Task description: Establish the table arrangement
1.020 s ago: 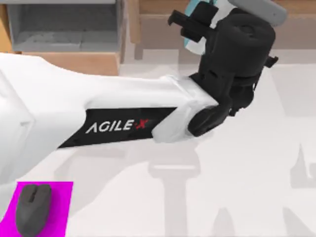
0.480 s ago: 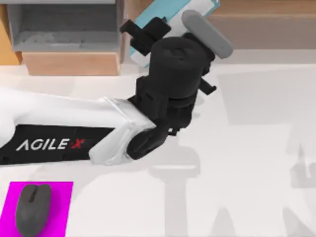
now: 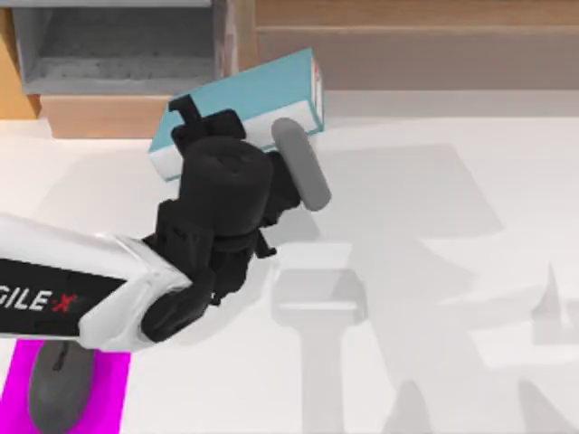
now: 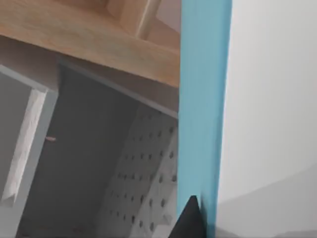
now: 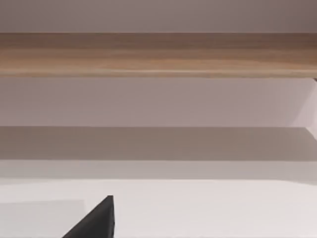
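Since the left end effector [image 3: 194, 122] is clenched on the blue box's [image 3: 262, 95] edge over the counter [image 3: 434, 271], I'd judge it stiff, light, slick-covered; grip near the edge.

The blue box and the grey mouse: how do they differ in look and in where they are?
The box is light blue, flat-sided and straight-edged; the mouse is dark grey and rounded. The box is up by the left tool, near the wooden drawer unit; the mouse lies on a magenta mat at the near left of the table. The left arm partly hides both.
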